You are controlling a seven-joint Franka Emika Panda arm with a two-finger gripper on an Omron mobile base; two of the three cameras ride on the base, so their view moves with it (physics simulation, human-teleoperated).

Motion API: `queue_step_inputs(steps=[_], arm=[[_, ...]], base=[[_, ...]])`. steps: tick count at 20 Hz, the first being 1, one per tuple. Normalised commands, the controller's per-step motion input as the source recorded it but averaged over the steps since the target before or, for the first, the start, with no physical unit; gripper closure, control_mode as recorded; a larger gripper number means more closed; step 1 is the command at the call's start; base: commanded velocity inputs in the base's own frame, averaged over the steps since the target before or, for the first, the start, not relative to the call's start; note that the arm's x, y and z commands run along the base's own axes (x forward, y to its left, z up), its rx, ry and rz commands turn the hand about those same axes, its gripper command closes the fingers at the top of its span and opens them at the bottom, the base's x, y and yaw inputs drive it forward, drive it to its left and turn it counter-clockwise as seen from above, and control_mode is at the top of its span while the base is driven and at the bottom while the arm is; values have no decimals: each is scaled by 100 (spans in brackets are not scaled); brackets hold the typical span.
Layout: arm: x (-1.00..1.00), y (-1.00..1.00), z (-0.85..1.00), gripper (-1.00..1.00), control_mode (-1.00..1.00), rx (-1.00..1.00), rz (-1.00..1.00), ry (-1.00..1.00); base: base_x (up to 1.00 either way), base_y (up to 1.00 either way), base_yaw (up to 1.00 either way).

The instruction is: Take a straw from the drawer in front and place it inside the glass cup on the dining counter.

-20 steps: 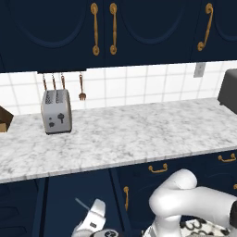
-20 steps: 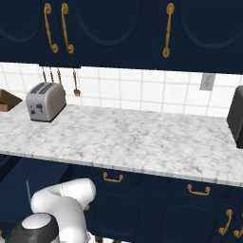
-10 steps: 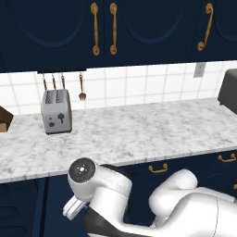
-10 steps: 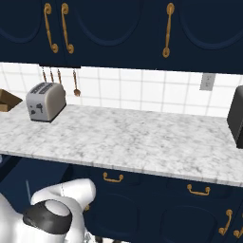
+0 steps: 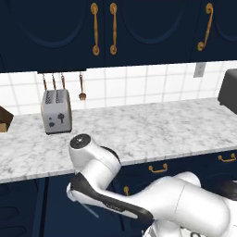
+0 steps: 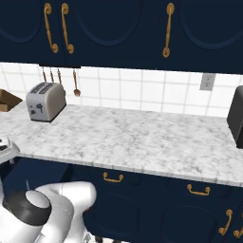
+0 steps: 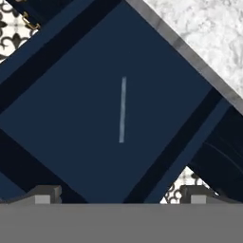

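In the hand view I look straight down into the open drawer (image 7: 71, 118), whose navy floor is framed by darker walls. The straw (image 7: 122, 110), a thin pale stick, lies flat near the middle of that floor. My gripper (image 7: 122, 195) hovers above it and is open. Its two fingertips (image 7: 45, 192) stand far apart at the bottom edge with nothing between them, and the straw lies ahead of the gap, untouched. A brass pull (image 7: 29, 21) shows at the top left. The glass cup and the dining counter are out of view.
The marble worktop (image 5: 152, 129) runs above the drawer; its edge crosses the hand view's corner (image 7: 204, 28). On it stand a toaster (image 5: 56, 111), a cardboard box (image 5: 4, 119) at far left and a black appliance (image 5: 229, 90) at right. Shut drawers with brass pulls (image 5: 158, 168) sit beneath.
My arm has swung up from low in front of the cabinets. Its elbow now stands level with the worktop edge, with the forearm folded down over the drawer.
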Motion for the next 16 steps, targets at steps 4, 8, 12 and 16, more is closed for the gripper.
queue_step_inputs(steps=[4,8,12,16], arm=[[51,0,-65,-100,-100,0,0,45],[17,0,-79,-100,-100,0,0,25],[31,16,-67,-100,-100,-9,1,0],[33,33,-55,-100,-100,-9,0,0]], base=[[0,0,0],[0,0,0],[0,0,0],[0,0,0]])
